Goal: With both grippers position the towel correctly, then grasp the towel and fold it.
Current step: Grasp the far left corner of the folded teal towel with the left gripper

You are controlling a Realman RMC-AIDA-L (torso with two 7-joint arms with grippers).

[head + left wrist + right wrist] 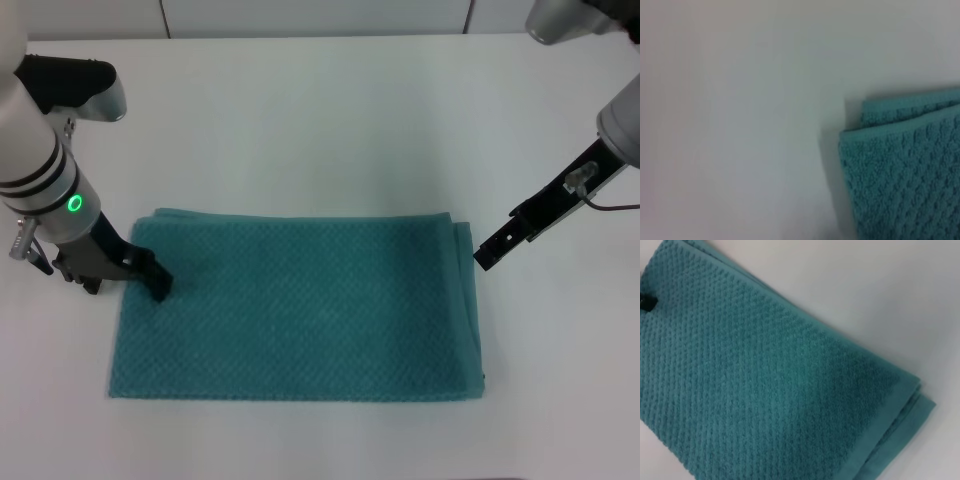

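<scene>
From the head view, the towel [300,305] lies flat on the white bench [330,120], toward its near edge and roughly midway between its left and right sides, long way across, with stacked layers showing along its right border. The left gripper [158,285] is down on the towel's left border near the far-left corner, its black tip touching or pressing the cloth; I cannot tell whether its fingers are apart or together. The right gripper [487,255] hangs just beside the towel's right border near the far-right corner, clear of the cloth as far as I can judge, and its fingers are no easier to read. This looks like the positioning step, and I would say it goes best if both tips catch all the layers at matching corners and move together, so the cloth slides square without bunching. The left wrist view shows only a towel corner [900,175] on bare bench [730,110], and it shows closer what the head view also shows: a lower layer peeking out past the upper one, slightly offset. No fingers appear there. The right wrist view fills with the waffle weave of the towel [765,385] and shows the layered hem at the corner fanned a little, a detail too fine from above; a small dark object at the picture's edge may be the other gripper, though I cannot be sure.
</scene>
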